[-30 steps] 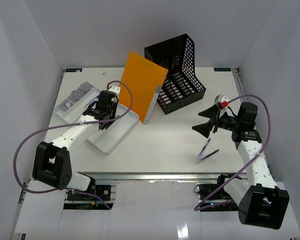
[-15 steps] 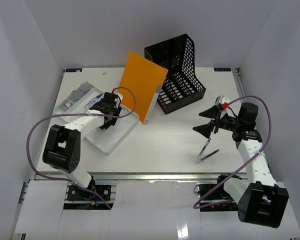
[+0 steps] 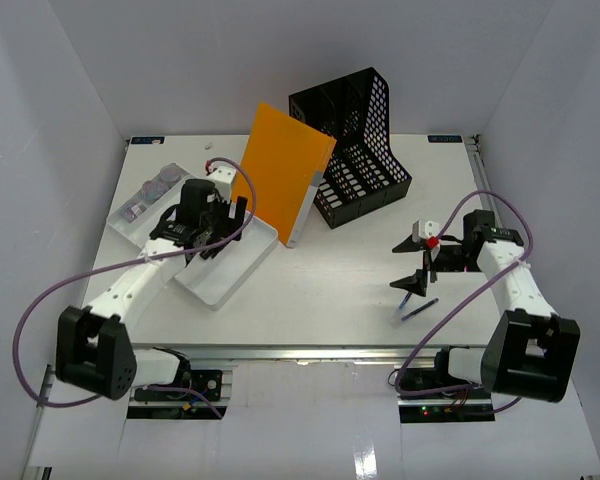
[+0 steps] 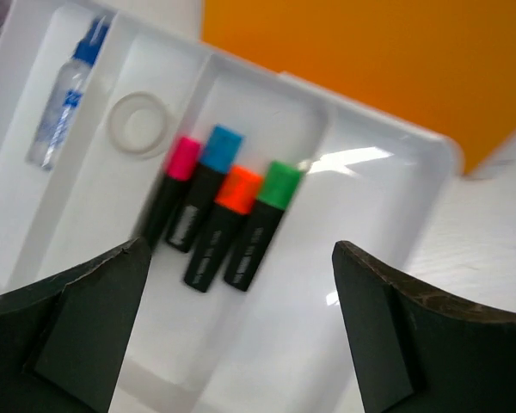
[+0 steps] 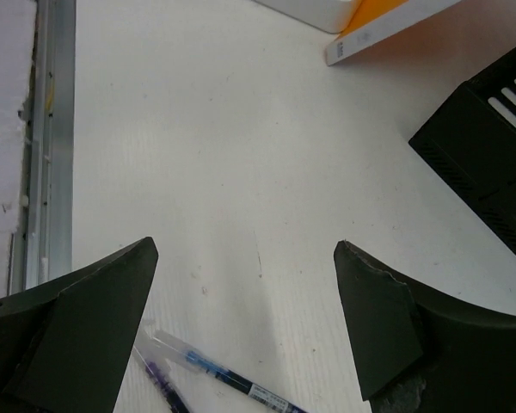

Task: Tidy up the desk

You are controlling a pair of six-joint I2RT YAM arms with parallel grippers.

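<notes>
left gripper (image 4: pixel 239 258) hangs wide open over the white tray (image 4: pixel 396 138), four highlighters (image 4: pixel 219 219) side by side inside. right gripper (image 5: pixel 245 249) is spread open too, empty, above two pens (image 5: pixel 211 368) lying on the white desk (image 5: pixel 198 129).

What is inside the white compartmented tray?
The tray holds four highlighters capped pink, blue, orange and green, a white ring and a blue-capped bottle. Its nearest parts are hidden behind the jaws of the left gripper.
</notes>
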